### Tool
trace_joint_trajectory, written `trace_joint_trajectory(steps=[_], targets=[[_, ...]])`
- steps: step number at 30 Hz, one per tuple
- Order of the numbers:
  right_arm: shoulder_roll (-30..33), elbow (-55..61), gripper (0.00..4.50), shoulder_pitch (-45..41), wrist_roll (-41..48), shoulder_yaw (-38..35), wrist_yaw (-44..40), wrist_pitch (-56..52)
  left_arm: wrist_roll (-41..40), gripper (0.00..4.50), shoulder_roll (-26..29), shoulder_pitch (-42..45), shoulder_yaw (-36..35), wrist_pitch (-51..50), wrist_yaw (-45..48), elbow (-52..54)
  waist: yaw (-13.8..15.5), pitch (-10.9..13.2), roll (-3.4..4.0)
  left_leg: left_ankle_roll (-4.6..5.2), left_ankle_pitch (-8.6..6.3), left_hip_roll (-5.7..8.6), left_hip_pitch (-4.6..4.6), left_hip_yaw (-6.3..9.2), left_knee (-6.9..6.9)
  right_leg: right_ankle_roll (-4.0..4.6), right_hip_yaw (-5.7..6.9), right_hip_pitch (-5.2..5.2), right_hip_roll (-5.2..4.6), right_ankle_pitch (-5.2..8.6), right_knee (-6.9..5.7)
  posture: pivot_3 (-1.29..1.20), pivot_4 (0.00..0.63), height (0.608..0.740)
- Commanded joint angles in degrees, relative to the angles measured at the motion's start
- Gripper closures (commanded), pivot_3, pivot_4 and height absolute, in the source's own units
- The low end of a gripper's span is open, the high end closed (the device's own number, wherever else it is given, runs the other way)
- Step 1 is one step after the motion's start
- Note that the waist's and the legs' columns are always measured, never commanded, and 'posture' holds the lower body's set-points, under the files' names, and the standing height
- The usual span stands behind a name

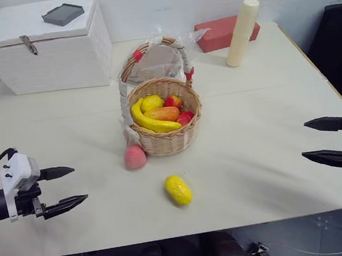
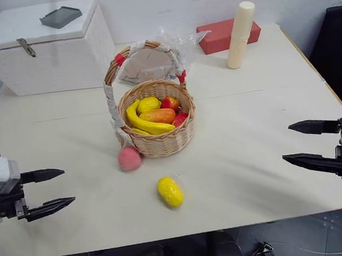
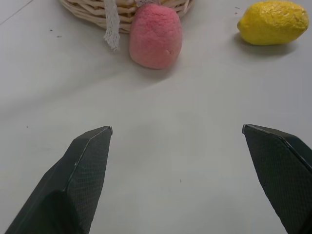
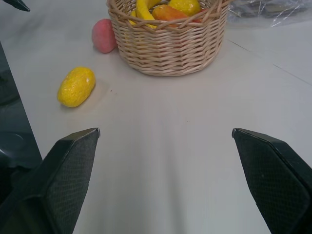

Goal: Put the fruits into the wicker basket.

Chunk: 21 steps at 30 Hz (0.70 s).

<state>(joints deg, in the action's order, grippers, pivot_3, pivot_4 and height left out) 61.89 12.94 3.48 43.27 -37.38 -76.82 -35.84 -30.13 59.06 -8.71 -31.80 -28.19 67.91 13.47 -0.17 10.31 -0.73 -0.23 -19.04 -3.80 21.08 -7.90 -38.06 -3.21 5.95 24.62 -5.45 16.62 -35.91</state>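
Two fruits are lying loose on the table (image 1: 273, 153), and both grippers are hovering wide open and empty at its near edge, the left gripper (image 1: 71, 187) at the left side, the right gripper (image 1: 311, 140) at the right, each well apart from anything. Nearest is the lemon (image 1: 178, 189), an oval with a bumpy skin that would probably give the fingers good purchase; it looks light and stiff, and gripping across its narrow middle seems the safer hold, since the tapered ends are likely to squirt out. Just beyond it, to the left, the peach (image 1: 135, 157) is resting against the basket (image 1: 167, 142); its matte, faintly fuzzy surface looks grippy and a little soft, so pinching it across its widest part should work. The basket already holds a banana (image 1: 149, 122) and other fruit.
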Motion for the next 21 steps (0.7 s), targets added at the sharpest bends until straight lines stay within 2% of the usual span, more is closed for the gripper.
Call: trace_joint_trajectory(steps=[1,18,21], targets=[[-0.30,0.61,0.02,-1.10,0.93,0.10,0.15,0.60,-1.83,0.00,0.47,0.63,-2.22,-0.72,-0.01,2.08,-0.01,0.00,0.00,0.00,0.00,0.00,0.00,0.00,0.00,0.00,0.00,0.00,0.00,0.00,-0.01,0.00,0.150,0.740],[-0.20,-0.03,0.02,-2.67,-2.11,3.43,2.12,3.35,-1.24,0.00,-1.10,2.32,-0.10,-1.89,-5.73,4.19,-0.03,0.00,0.00,-0.09,0.06,0.00,-0.03,-0.05,-0.03,-0.01,-0.02,0.01,0.03,-0.01,-0.06,0.00,0.150,0.740],[0.16,0.60,0.02,-2.96,0.82,3.17,1.90,-0.04,-2.54,0.00,-1.25,3.73,0.51,-2.42,-5.89,3.94,-0.01,0.00,0.00,-0.10,0.06,0.00,-0.03,-0.08,-0.04,-0.02,-0.02,0.01,0.04,-0.01,-0.06,0.00,0.150,0.740]])
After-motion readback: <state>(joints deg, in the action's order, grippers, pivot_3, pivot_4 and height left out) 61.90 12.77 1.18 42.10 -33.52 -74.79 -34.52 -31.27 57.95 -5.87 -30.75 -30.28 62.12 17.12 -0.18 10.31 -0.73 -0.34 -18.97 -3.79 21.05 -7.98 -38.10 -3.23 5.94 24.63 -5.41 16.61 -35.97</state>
